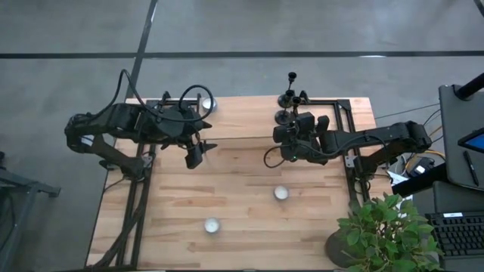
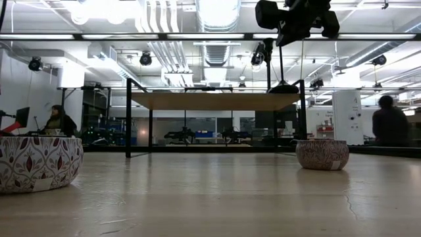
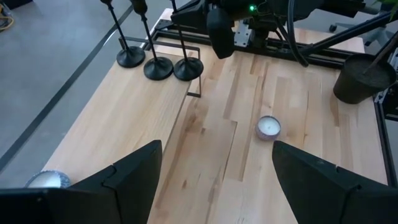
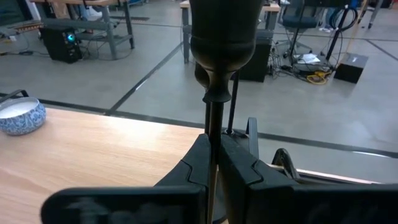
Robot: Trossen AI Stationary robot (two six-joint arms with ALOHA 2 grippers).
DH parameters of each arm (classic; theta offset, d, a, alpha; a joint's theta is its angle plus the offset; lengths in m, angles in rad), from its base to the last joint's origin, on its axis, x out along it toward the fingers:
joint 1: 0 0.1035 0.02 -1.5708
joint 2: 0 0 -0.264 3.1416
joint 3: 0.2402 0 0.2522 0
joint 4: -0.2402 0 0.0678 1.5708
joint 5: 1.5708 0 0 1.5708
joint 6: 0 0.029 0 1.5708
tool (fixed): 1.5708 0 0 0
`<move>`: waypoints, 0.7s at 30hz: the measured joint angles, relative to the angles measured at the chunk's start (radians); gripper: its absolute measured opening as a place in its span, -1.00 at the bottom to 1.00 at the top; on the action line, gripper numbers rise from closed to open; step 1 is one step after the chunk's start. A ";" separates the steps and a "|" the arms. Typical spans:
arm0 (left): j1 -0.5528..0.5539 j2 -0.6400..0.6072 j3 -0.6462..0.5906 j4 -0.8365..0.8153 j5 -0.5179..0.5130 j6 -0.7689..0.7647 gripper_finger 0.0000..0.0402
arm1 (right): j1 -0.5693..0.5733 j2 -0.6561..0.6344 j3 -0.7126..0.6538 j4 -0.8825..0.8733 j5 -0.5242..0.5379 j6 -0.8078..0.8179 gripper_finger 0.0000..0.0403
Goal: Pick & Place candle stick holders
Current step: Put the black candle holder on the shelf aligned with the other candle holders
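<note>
Three black candle stick holders (image 3: pixel 158 67) stand close together on their round bases near the table's far edge, right of the middle; they also show in the high view (image 1: pixel 290 97). My right gripper (image 1: pixel 281 137) is raised beside them and shut on the stem of one holder (image 4: pixel 213 124), whose cup (image 4: pixel 224 37) is above the fingers. In the low view its base (image 2: pixel 284 87) shows far below the gripper (image 2: pixel 296 16). My left gripper (image 1: pixel 195 157) hangs open and empty (image 3: pixel 214 162) over the table's left middle. My right gripper pinches the holder's thin stem (image 4: pixel 213 134) between its two fingers, a little below the top cup. The fingers come in about level and lie across the stem. The holder is upright. I cannot tell whether its base rests on the wood or is just clear.
Two small candle tins (image 1: pixel 281 193) (image 1: pixel 212 225) sit on the near half of the table. A white bowl (image 1: pixel 204 102) is at the far left. A potted plant (image 1: pixel 386 234) stands at the near right corner. A black frame (image 3: pixel 200 74) stands beside the holders.
</note>
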 joint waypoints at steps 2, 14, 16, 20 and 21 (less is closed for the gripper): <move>0.000 0.000 0.000 0.000 0.000 0.000 0.50 | 0.000 0.000 -0.001 0.000 0.004 0.000 -0.94; 0.000 0.000 0.000 0.001 0.000 -0.011 0.50 | 0.001 0.001 -0.002 0.001 0.021 0.011 -0.94; 0.000 0.000 0.000 0.001 0.000 -0.012 0.50 | 0.002 0.001 -0.002 0.014 0.020 0.010 -0.94; 0.000 0.000 0.000 0.001 0.001 -0.012 0.50 | 0.016 0.003 -0.002 0.134 0.018 -0.078 -0.94; 0.000 0.000 0.000 0.002 0.001 -0.012 0.50 | 0.018 0.006 -0.002 0.180 0.018 -0.126 -0.94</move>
